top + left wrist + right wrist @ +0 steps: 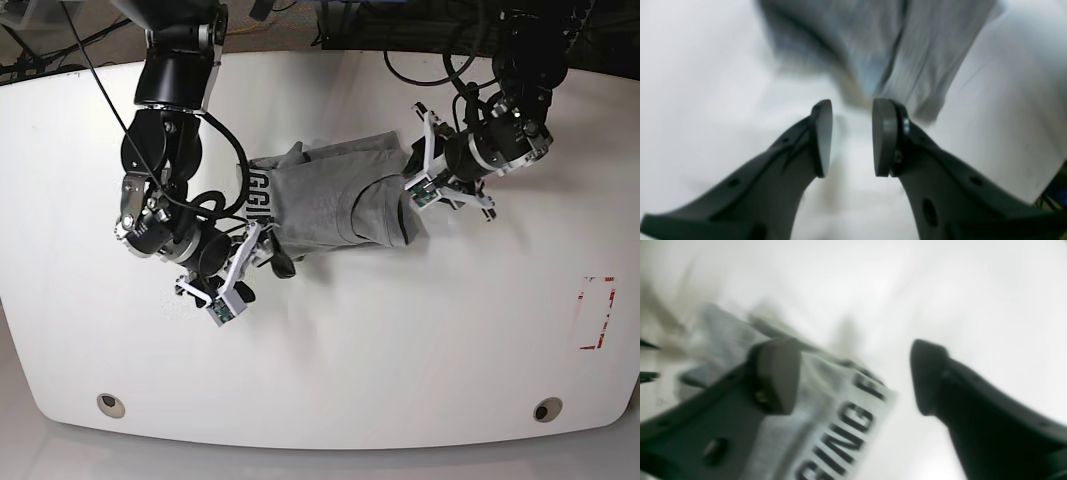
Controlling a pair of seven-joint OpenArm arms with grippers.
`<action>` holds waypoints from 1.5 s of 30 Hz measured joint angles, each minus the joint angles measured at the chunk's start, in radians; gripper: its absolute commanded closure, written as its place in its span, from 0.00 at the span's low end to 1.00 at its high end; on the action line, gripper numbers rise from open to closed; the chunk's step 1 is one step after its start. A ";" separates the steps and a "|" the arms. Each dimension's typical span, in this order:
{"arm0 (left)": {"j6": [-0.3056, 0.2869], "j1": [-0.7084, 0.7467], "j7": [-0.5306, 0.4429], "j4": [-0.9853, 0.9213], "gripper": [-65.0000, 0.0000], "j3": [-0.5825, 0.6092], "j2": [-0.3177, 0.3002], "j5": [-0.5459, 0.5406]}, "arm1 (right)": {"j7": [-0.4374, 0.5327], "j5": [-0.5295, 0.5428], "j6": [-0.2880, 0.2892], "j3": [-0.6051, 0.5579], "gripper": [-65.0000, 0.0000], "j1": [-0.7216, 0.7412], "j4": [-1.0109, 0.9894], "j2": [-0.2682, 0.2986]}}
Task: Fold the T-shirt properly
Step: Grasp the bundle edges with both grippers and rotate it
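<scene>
My right gripper (853,376) fills the nearest view: its two dark fingers stand well apart, released, with nothing clamped between them. One finger pad (778,373) lies over the grey cloth of the T-shirt (826,413), whose edge with black printed letters (843,433) runs just below it; whether the pad touches the cloth I cannot tell, as the picture is blurred. The other finger hangs over bare white table (973,290).

My left gripper (851,136) also stands parted, its pads apart with only the table showing between them. The T-shirt lies just beyond the fingertips, its folds smeared by blur; the pads grasp nothing.

From the base view, the T-shirt (330,205) lies bunched and partly folded near the middle of the white table (400,370). My right gripper (258,250) sits at the shirt's lettered end, my left gripper (412,188) at the shirt's opposite end. A red marking (595,312) lies on the table well apart from the shirt, past the left gripper's side.
</scene>
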 measured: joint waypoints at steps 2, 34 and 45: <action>0.002 -0.020 0.003 -0.003 0.71 0.022 0.036 0.001 | -0.001 0.006 0.000 -0.005 0.61 0.000 -0.049 0.015; -0.004 0.021 -0.031 -0.186 0.71 -0.105 0.065 0.167 | 0.198 -0.116 0.011 -0.006 0.64 0.012 -0.322 0.078; 0.002 0.024 0.106 0.013 0.71 -0.089 0.059 0.187 | 0.072 -0.141 -0.008 -0.086 0.64 0.024 -0.141 0.069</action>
